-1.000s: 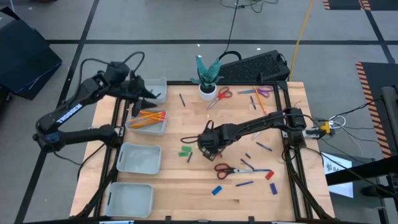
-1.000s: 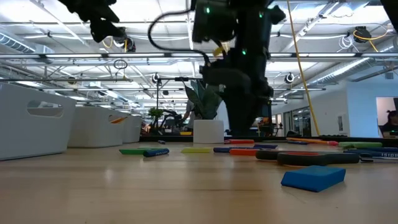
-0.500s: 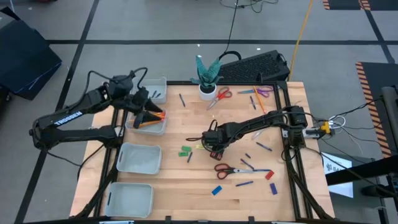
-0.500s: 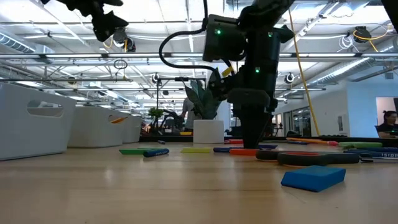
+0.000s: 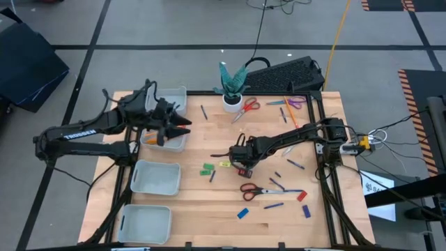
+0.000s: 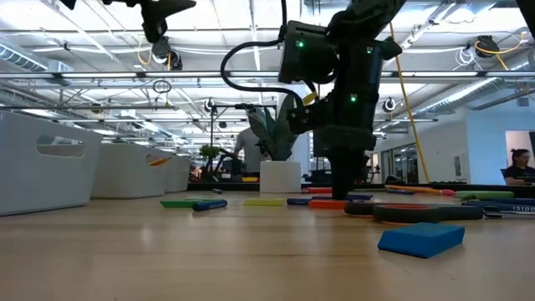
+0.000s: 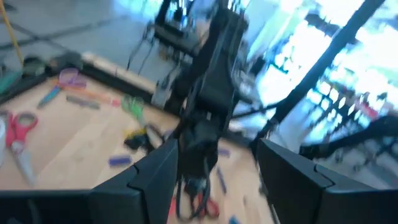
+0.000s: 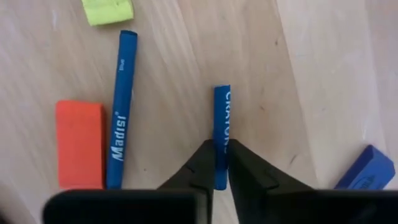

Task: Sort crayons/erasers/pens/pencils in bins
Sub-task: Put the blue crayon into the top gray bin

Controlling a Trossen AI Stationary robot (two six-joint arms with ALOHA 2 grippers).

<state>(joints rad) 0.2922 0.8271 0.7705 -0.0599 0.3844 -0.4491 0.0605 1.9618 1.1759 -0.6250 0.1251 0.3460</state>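
Right gripper [image 8: 217, 163]: lowered to the table since a second ago, now pinched on a blue crayon [image 8: 222, 124] beside the yellow eraser [image 8: 108, 10]. Left gripper [image 5: 182, 125]: swung out past the pencil bin [image 5: 180, 141], fingers apart, empty. Pick under way.

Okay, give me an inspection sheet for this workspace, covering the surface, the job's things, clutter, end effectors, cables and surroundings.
Surface: wooden table, items scattered over its middle and right.
Job's things: four bins in a column on the left; orange pencils in the second; green erasers, a yellow eraser, an orange-red eraser and blue sticks loose.
Clutter: scissors, a white plant pot.
End effectors: right end effector shut on a blue crayon at mid-table; left end effector open beside the pencil bin.
Cables: wires off the right edge.
Surroundings: a person in the room behind.
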